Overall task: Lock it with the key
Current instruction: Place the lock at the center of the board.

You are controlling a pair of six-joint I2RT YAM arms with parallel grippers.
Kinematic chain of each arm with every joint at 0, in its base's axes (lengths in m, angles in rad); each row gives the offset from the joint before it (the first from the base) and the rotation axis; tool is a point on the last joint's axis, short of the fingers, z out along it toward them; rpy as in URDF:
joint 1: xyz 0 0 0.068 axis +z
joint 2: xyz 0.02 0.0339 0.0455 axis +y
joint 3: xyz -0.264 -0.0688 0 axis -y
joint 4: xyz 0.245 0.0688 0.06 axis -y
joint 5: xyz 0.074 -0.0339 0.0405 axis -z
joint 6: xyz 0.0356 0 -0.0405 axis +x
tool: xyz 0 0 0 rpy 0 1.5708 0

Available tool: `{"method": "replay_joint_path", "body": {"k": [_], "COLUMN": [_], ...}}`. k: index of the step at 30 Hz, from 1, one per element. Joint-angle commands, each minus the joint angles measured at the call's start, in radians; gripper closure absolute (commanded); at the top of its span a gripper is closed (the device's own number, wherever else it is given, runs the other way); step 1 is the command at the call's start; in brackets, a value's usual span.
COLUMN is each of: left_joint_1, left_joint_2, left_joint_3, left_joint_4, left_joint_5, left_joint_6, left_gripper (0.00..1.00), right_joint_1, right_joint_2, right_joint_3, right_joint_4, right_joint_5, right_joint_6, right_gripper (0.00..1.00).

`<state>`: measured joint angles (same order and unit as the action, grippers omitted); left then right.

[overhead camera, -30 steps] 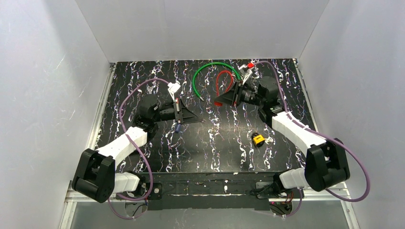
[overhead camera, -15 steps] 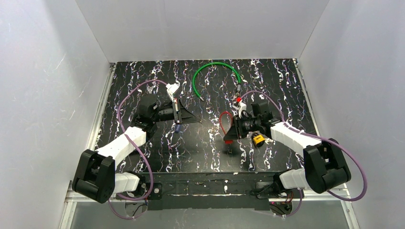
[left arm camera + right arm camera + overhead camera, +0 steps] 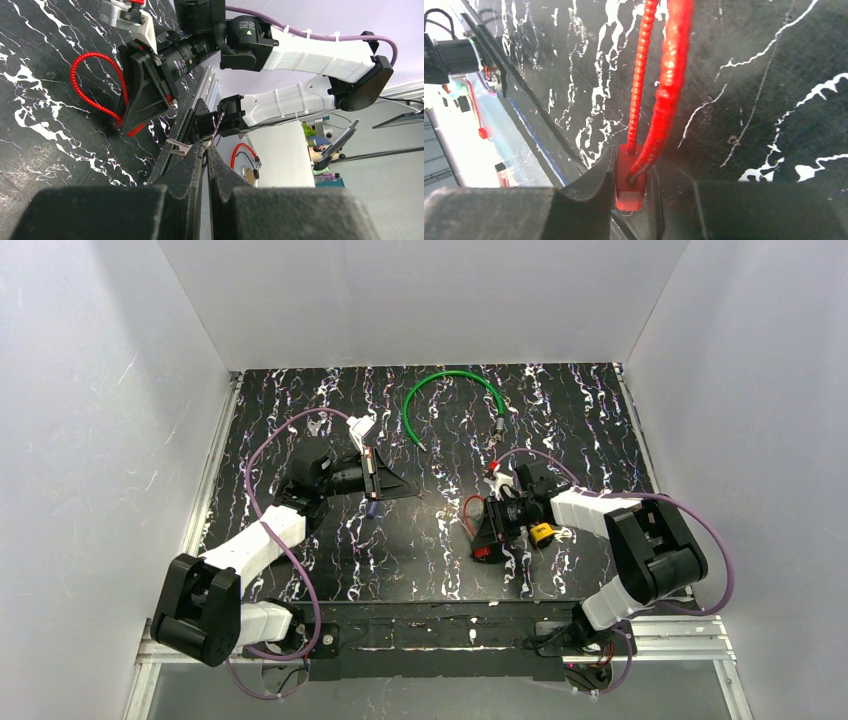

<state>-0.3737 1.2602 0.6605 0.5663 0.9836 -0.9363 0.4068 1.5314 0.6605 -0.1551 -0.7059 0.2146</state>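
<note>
The yellow padlock [image 3: 541, 533] lies on the black marbled mat, right of centre, partly hidden behind my right wrist. A small whitish bit lies just right of it; I cannot tell whether that is the key. My right gripper [image 3: 487, 540] points down at the mat just left of the padlock. In the right wrist view it [image 3: 631, 167] is shut on the red block [image 3: 630, 180] of the red loop-shaped piece [image 3: 469, 510]. My left gripper [image 3: 392, 484] hovers at centre left, its jaws pressed together [image 3: 205, 148], with a thin metal piece held between their tips.
A green cable loop [image 3: 450, 390] lies at the back centre. A blue-handled tool [image 3: 372, 508] lies under my left gripper. White walls close in the mat on three sides. The left wrist view shows the right gripper [image 3: 145, 95] and red loop [image 3: 95, 82] on the mat.
My right arm has swung from the back of the mat toward the near centre, carrying the red loop, and come down beside the padlock. The left arm has not moved.
</note>
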Motion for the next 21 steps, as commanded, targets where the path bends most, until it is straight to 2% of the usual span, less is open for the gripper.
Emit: {"method": "replay_joint_path", "body": {"k": [1,3,5,11,14,17,21], "left_joint_1": [0.007,0.007,0.006,0.007,0.007,0.006,0.006], "left_joint_2": [-0.028,-0.028,-0.025,-0.018,-0.011,-0.003,0.022], "left_joint_3": [0.007,0.008,0.010,0.016,0.020,0.026,0.048], "left_joint_4": [-0.006,-0.011,-0.013,-0.025,-0.032,-0.034,-0.040], "left_joint_5": [0.000,-0.006,-0.009,-0.010,-0.010,-0.010,-0.006], "left_joint_6": [0.026,0.031,0.037,0.044,0.051,0.055,0.061], "left_gripper": [1.00,1.00,1.00,1.00,1.00,1.00,1.00], "right_joint_1": [0.004,0.004,0.004,0.004,0.004,0.004,0.004], "right_joint_2": [0.029,0.036,0.046,0.050,0.006,-0.042,-0.097], "right_joint_3": [0.045,0.038,0.039,0.103,0.131,0.149,0.192], "right_joint_4": [-0.018,-0.015,-0.012,-0.108,-0.173,-0.251,-0.368], "right_joint_5": [0.056,0.084,0.087,0.067,0.116,0.178,0.239], "right_joint_6": [0.041,0.060,0.073,0.015,-0.022,-0.062,-0.130], "right_gripper": [0.86,0.83,0.74,0.30,0.21,0.04,0.02]}}
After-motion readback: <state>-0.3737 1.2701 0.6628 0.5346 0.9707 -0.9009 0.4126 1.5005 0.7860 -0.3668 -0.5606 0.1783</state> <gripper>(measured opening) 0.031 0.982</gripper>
